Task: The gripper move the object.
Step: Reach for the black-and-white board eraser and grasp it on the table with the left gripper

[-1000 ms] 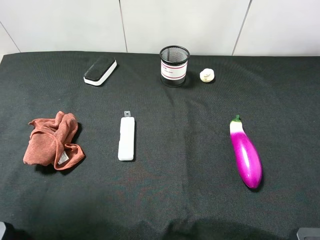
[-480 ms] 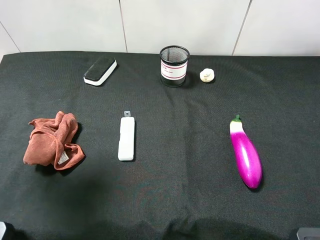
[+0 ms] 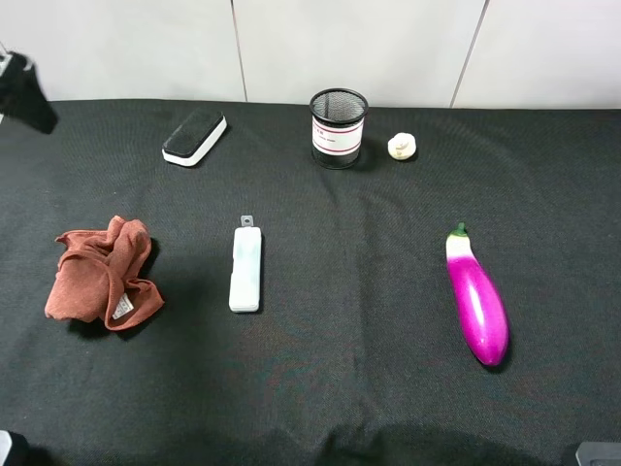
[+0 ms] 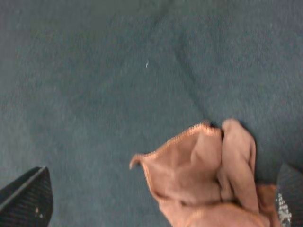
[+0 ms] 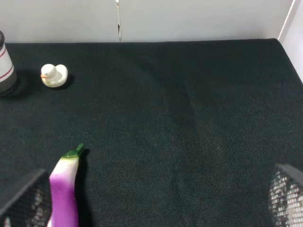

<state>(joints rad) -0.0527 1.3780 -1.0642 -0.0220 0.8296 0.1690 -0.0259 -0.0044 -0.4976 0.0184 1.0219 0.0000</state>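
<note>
The object, a block with a black top and a white base [image 3: 194, 137], lies at the back left of the black table, untouched. A dark blurred part of my left arm [image 3: 24, 92] shows at the far left edge, left of the object and apart from it. In the left wrist view my left gripper [image 4: 158, 196] is open and empty, its fingertips [image 4: 28, 198] spread over the table above a red-brown cloth [image 4: 203, 175]. My right gripper [image 5: 156, 194] is open and empty, with the purple eggplant [image 5: 64, 189] near one finger. The object is out of both wrist views.
A crumpled red-brown cloth [image 3: 102, 272] lies at the left. A slim white bar [image 3: 245, 268] lies in the middle. A black mesh pen cup [image 3: 339, 127] and a small white duck [image 3: 402, 147] stand at the back. The eggplant [image 3: 477, 296] lies at the right.
A dark part of my left arm has come into the exterior view at the top left edge. No object on the table has moved.
</note>
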